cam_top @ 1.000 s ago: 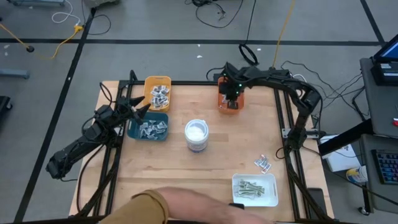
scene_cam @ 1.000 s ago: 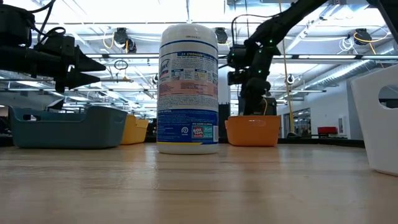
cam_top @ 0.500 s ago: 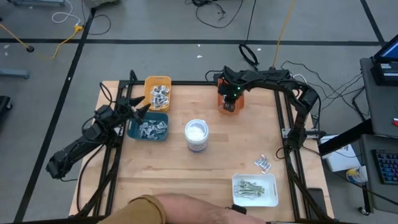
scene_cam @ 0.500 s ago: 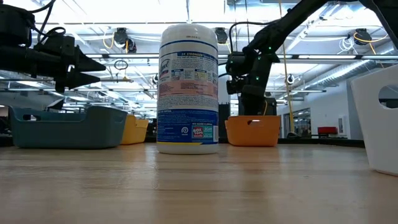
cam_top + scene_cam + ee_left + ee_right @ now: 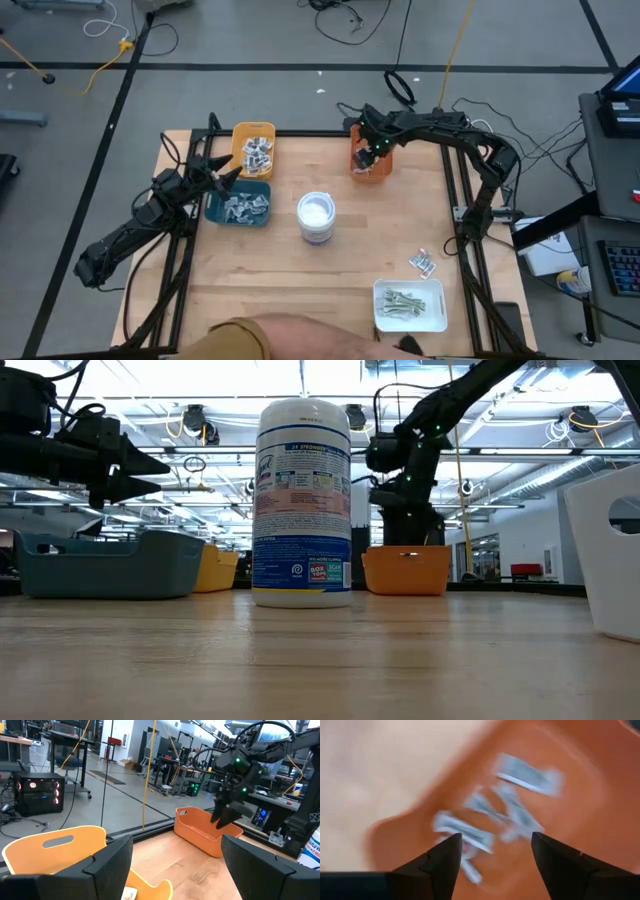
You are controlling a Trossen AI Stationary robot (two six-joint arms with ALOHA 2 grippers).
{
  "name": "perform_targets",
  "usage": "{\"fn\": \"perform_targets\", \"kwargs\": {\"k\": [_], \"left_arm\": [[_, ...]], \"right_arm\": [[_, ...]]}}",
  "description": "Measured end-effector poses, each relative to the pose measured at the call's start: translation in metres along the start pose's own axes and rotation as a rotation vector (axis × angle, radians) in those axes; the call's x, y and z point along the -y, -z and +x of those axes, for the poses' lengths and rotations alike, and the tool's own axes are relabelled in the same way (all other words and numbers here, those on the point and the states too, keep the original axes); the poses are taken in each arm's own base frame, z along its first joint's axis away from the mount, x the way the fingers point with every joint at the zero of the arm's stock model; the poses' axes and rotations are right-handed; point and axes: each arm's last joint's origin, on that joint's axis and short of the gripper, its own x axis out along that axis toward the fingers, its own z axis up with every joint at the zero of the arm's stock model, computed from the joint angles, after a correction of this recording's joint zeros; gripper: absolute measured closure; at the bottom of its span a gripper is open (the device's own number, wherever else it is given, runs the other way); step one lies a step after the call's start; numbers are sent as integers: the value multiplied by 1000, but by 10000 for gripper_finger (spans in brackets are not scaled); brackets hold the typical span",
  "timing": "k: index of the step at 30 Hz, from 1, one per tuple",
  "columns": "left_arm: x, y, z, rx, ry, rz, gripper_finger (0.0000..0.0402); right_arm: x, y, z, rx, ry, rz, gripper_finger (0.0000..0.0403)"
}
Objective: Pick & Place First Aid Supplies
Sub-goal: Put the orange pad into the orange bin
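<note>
Above the orange bin (image 5: pixel 368 166), the right gripper (image 5: pixel 492 855) hangs with fingers apart, empty. Flat packets (image 5: pixel 512 810) lying inside look light, thin and slippery; pinching an edge seems best.

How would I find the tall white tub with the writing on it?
Look at the middle of the wooden table. The wipes canister stands upright there, between the teal bin and the orange bin. It is the only tall round thing; its neighbours are low open bins.

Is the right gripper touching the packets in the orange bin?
Apart. The right wrist view shows the right gripper open, empty, with packets lying beyond its fingertips in the orange bin.
</note>
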Motion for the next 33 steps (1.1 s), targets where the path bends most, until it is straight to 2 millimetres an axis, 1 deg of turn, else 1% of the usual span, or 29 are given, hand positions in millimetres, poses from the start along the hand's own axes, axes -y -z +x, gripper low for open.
{"fn": "perform_targets", "kwargs": {"k": [3,9,14,19,23,28,33], "left_arm": [[0,0,0,0,0,0,96],[0,0,0,0,0,0,96],[0,0,0,0,0,0,96],[0,0,0,0,0,0,96],[0,0,0,0,0,0,96],[0,0,0,1,0,0,96],[0,0,0,0,0,0,96]], "right_arm": [[3,6,-6,-17,103,202,167],[1,17,-21,-56,131,495,171],[-4,26,-36,-42,178,690,172],[-16,37,-51,-8,217,783,172],[-30,58,-57,-3,220,848,172],[-50,95,-55,-55,207,936,172],[-68,135,-56,-88,221,1000,172]]}}
